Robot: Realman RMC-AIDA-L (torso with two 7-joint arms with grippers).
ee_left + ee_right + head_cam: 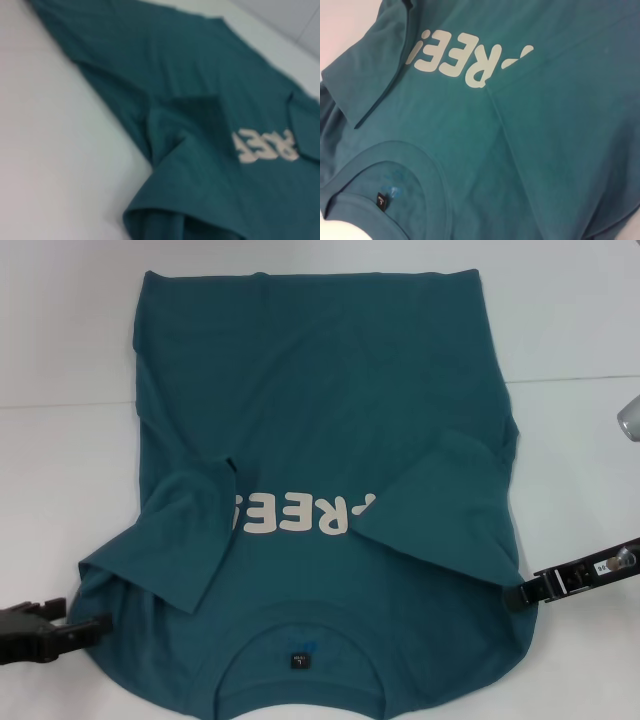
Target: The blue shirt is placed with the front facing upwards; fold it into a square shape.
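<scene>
Jaws indistinct on both grippers; blue shirt (330, 390) lies lengthwise, collar nearest robot.

White desk (60, 360) carrying single item: blue shirt (320, 390) lying flat, front up, collar at near edge, hem at far side. Both sleeves lying folded inward over chest, partly covering white lettering (295, 515). Shirt filling desk's middle; bare white surface showing left, right and far.
</scene>
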